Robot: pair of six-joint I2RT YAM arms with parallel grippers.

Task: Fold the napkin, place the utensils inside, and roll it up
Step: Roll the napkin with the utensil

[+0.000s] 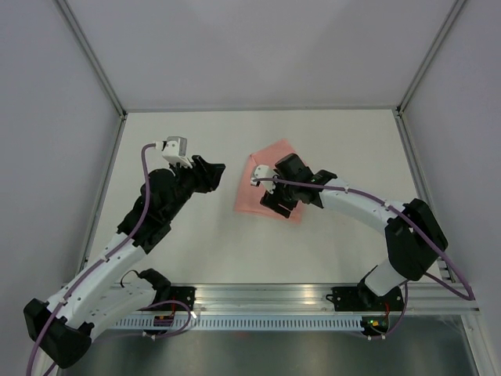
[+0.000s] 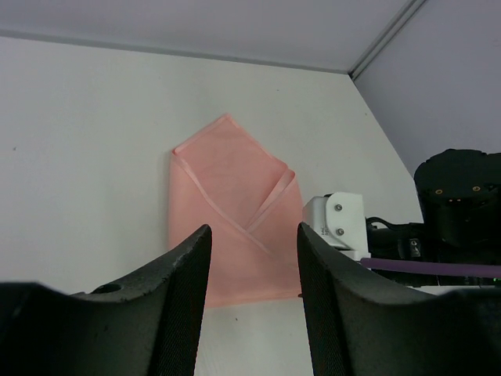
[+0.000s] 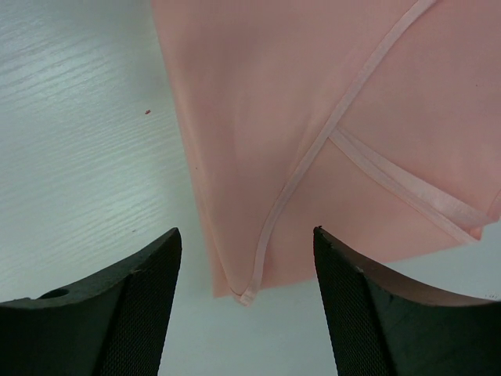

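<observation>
The napkin (image 1: 252, 188) lies folded flat on the white table, a pale pink shape with hemmed flaps crossing over its front. In the left wrist view the napkin (image 2: 227, 204) is ahead of my left gripper (image 2: 253, 235), which is open, empty and apart from the cloth. In the top view my left gripper (image 1: 215, 174) hovers to the napkin's left. My right gripper (image 1: 278, 200) hangs over the napkin's near right part. Its jaws stand wide open, and a pointed corner of the napkin (image 3: 313, 94) lies on the table between the right gripper (image 3: 246, 235) fingers. The utensils are out of view.
The white table (image 1: 329, 141) is walled by grey panels at the back and both sides. A metal rail (image 1: 297, 294) runs along the near edge with the arm bases. My right arm's wrist (image 2: 458, 204) shows beside the napkin in the left wrist view.
</observation>
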